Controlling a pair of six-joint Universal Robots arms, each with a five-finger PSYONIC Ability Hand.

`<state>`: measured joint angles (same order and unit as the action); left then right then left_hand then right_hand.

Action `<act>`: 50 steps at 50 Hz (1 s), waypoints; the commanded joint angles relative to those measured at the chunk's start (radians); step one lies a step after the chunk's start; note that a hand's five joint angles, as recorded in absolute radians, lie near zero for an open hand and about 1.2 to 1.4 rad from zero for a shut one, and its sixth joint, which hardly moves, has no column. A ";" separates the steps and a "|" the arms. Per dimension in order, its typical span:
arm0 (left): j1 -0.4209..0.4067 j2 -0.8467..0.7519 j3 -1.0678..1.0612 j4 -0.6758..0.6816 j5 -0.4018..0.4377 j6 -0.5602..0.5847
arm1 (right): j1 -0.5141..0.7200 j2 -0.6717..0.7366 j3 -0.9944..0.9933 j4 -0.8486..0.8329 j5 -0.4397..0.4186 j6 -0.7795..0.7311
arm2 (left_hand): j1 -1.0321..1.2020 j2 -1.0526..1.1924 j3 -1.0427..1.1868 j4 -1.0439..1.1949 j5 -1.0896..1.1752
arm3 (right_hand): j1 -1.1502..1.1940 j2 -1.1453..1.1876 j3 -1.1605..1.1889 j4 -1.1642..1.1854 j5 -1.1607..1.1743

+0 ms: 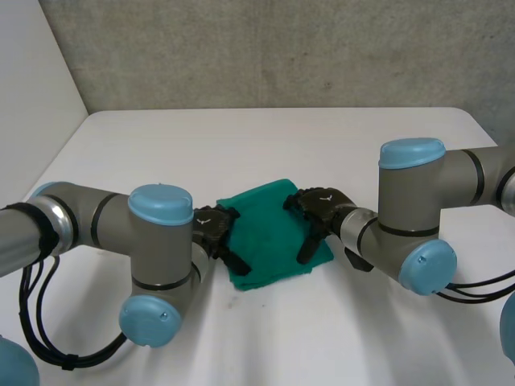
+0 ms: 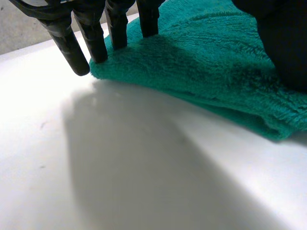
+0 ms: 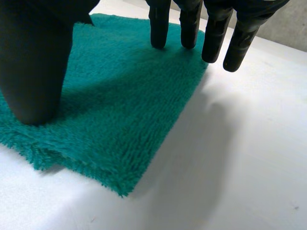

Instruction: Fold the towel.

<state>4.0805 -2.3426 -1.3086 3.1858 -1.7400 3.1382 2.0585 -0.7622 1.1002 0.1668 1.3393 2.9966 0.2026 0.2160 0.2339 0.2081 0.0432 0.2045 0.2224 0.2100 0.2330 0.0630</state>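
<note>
Teal terry towel (image 1: 272,229), folded small at the middle of the white table (image 1: 241,145), left hand (image 1: 214,228) on its left edge, right hand (image 1: 319,206) on its right edge, both straight-fingered, grasping nothing: press evenly, without dragging layers askew.

Check two arms either side of towel (image 1: 278,233). Left arm (image 1: 96,217) – grey tube links, rounded light-blue caps (image 1: 160,201) on joints, black bands round link farther from towel. Right arm (image 1: 451,181) matches: same grey, same blue caps, thin black rings at joints. Left hand (image 1: 216,229) and right hand (image 1: 322,211), nearest towel, black with small white mark on back. Fingers (image 2: 69,48) – slim black rods, rounded tips; thumb (image 3: 33,72) thicker, blunt.
</note>
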 commanded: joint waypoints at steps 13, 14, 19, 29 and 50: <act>0.084 0.412 0.046 -0.003 0.005 0.034 | -0.067 -0.429 0.072 -0.159 0.361 0.005 | -0.027 -0.041 -0.058 -0.033 -0.042 | -0.030 -0.048 -0.036 -0.058 -0.063; 0.133 0.463 0.045 -0.004 0.007 0.033 | -0.080 -0.466 0.079 -0.188 0.415 0.001 | -0.027 -0.041 -0.059 -0.033 -0.042 | -0.030 -0.048 -0.036 -0.058 -0.063; 0.201 0.554 0.055 -0.096 0.042 0.026 | -0.146 -0.537 0.092 -0.182 0.371 -0.022 | -0.027 -0.041 -0.059 -0.033 -0.042 | -0.030 -0.048 -0.036 -0.058 -0.063; 0.235 0.583 0.025 -0.170 0.100 -0.052 | -0.158 -0.554 0.099 -0.104 0.208 -0.018 | -0.027 -0.041 -0.059 -0.033 -0.042 | -0.030 -0.048 -0.036 -0.058 -0.063; 0.235 0.629 -0.038 -0.098 0.102 -0.070 | -0.140 -0.569 0.136 -0.112 0.196 -0.027 | -0.027 -0.041 -0.059 -0.033 -0.042 | -0.030 -0.048 -0.036 -0.058 -0.063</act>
<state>4.3152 -1.7321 -1.3253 3.0557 -1.6382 3.0639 1.9151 -1.3270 1.2279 0.0546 1.5389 2.9695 0.2005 0.2075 0.2134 0.2074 0.0430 0.2045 0.2224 0.2100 0.2330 0.0583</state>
